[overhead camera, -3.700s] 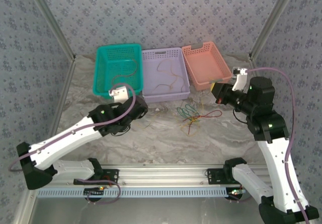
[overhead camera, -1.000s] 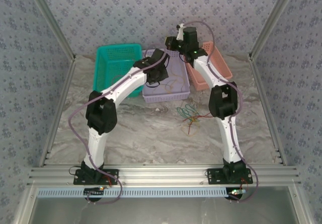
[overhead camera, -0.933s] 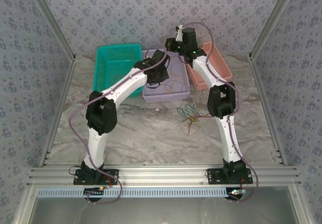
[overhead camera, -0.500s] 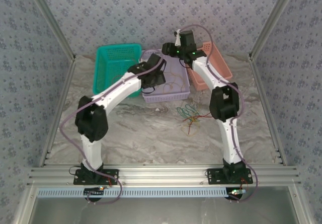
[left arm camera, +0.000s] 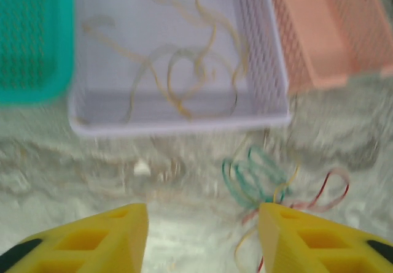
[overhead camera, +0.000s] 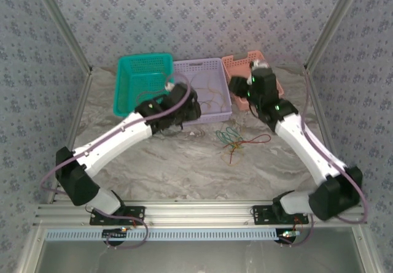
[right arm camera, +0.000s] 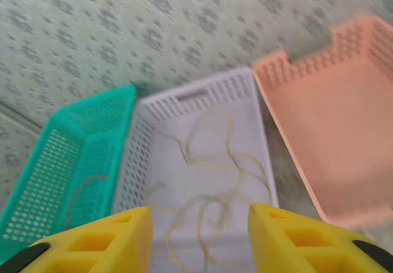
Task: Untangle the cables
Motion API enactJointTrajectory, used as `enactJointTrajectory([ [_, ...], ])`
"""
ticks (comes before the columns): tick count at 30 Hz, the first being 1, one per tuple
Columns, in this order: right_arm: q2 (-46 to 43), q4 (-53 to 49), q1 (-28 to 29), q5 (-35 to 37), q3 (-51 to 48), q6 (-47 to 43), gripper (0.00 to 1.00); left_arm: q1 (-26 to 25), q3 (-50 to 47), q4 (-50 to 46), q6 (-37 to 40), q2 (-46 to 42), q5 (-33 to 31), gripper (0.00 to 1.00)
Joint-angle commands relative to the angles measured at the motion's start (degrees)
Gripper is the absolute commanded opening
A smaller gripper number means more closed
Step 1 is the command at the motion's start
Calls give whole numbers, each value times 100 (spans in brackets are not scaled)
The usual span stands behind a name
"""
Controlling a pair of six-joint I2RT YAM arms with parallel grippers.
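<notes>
1. On the table (overhead camera: 184, 162), at 6 o'clock from the purple basket (overhead camera: 215, 117): cable clump (overhead camera: 236, 139) of green, red and yellow strands, knotted together.
2. Long axis of the clump, overhead view: roughly 9 to 3 o'clock, with green loops at the 9 end and a red loop trailing toward 3.
3. Left claw (left arm camera: 202, 233): jaws apart, nothing between them. In its own camera the clump sits ahead at about 1 o'clock. Overhead, the clump lies at 4 o'clock from it.
4. Right claw (right arm camera: 198, 236): jaws apart, nothing held. Its camera faces the baskets, away from the clump. Overhead, the clump lies at 6 o'clock from it, near.
5. Separated stock: pale yellow strands (left arm camera: 184, 76) loose in the purple basket, and one thin strand (right arm camera: 80, 193) in the teal basket (right arm camera: 37, 181).
6. Judgement: both claws are about equally near. The left already faces the clump, so it looks better placed to pinch one end while the right turns round for the other.
</notes>
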Motion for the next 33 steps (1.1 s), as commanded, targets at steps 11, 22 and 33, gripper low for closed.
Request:
enactJointTrajectory([
  [11, -2212, -1275, 270, 470, -3118, 1812, 49, -1219, -2594, 3402, -2177, 709, 1518, 58],
  [22, -1410, -155, -791, -475, -3676, 2105, 56, -1481, -1989, 3469, -3307, 1962, 1544, 58],
  [33, 433, 1853, -1075, -1040, -3847, 3105, 56, -1334, -1594, 3736, -3428, 2569, 1265, 45],
])
